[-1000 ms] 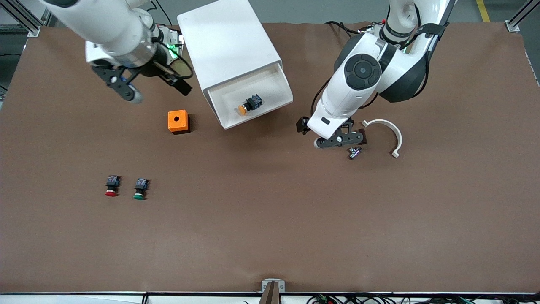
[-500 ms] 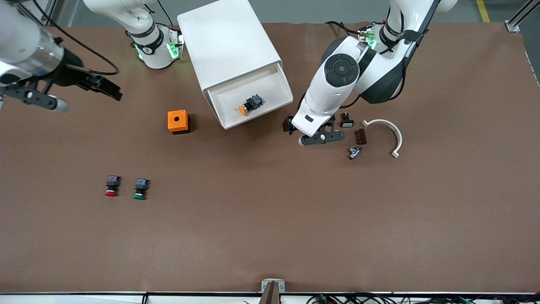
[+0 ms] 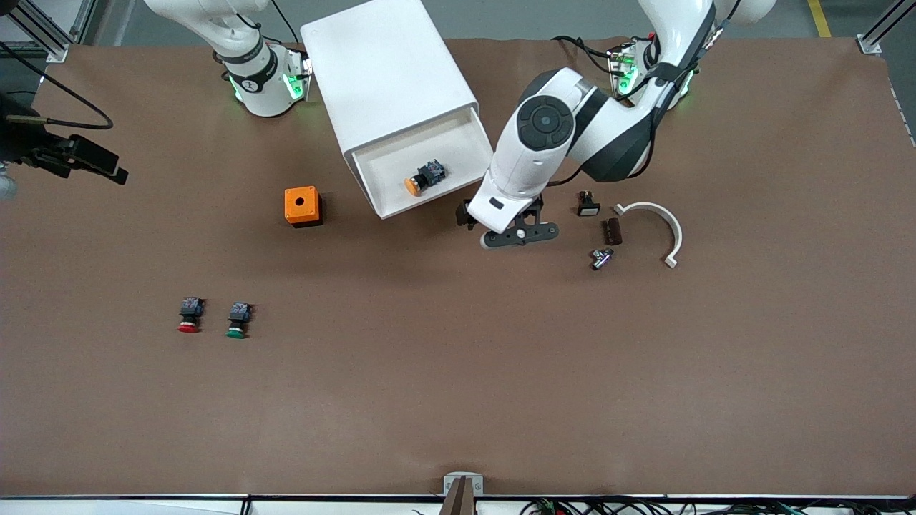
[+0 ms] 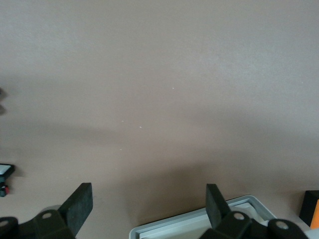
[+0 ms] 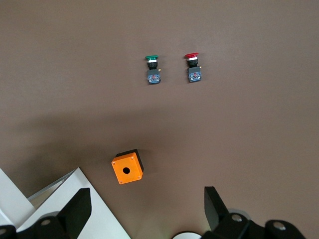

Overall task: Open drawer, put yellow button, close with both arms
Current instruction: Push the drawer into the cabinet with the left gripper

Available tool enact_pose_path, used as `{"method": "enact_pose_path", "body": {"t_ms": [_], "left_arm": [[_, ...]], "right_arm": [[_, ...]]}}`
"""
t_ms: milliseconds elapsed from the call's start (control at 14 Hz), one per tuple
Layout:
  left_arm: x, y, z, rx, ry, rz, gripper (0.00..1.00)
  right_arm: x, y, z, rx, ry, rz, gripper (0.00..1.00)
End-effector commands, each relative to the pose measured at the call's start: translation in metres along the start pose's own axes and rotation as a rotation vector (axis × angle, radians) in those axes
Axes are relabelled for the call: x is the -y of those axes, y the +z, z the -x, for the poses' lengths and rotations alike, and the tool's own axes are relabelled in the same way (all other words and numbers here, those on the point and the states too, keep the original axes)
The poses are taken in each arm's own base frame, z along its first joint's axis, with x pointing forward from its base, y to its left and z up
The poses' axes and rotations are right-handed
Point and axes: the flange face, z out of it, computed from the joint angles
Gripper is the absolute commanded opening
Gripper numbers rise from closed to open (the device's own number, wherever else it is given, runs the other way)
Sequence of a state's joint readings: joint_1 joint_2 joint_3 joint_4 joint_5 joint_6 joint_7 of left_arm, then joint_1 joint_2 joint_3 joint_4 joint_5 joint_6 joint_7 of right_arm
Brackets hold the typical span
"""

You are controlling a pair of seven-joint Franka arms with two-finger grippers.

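Two of three steps done: yellow button [image 3: 418,181] lying in open drawer [image 3: 426,169]; closing left, left gripper [image 3: 519,237] fingers wide just beside drawer front, right gripper [image 5: 148,215] fingers wide, high over worktop [image 3: 458,372].

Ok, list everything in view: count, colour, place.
Cabinet: one, white, between the arm bases.
Drawer: one, white, top of cabinet, pulled open.
Yellow button: one, lying in the drawer.
Orange box: one, beside the drawer, toward the right arm's end.
Red button: one, nearer the camera than the orange box.
Green button: one, beside the red button.
White arc: one, toward the left arm's end.
Small dark parts: three, beside the arc.
Left claw: black, open, over the table by the drawer front.
Right claw: black, open, raised over its end of the table.
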State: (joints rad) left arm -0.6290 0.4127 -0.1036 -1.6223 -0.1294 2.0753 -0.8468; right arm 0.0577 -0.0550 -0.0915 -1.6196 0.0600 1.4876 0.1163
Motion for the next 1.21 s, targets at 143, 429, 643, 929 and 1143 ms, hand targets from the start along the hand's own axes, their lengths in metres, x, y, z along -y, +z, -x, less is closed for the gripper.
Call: {"method": "enact_pose_path", "body": {"t_ms": [143,429,643,929,1143], "left_arm": [[-0.015,0.008,0.008,-0.006,-0.004,-0.020,1.00],[-0.016,0.013,0.008,-0.002,-0.002,-0.024,1.00],[-0.020,0.019,0.013,0.005,0.004,-0.030,1.00],[-0.033,0.022,0.033,0.017,0.024,-0.027,1.00],[-0.049,0.033,0.058,0.028,0.018,-0.039,1.00]], "right_arm": [[0.001,-0.010,0.005,-0.026,-0.056,0.049,1.00],[0.004,-0.009,0.004,-0.028,-0.063,0.055,1.00],[0.003,-0.009,0.004,-0.031,-0.062,0.054,1.00],[0.006,-0.008,0.003,-0.029,-0.068,0.054,1.00],[0.008,-0.007,0.003,-0.029,-0.071,0.052,1.00]]}}
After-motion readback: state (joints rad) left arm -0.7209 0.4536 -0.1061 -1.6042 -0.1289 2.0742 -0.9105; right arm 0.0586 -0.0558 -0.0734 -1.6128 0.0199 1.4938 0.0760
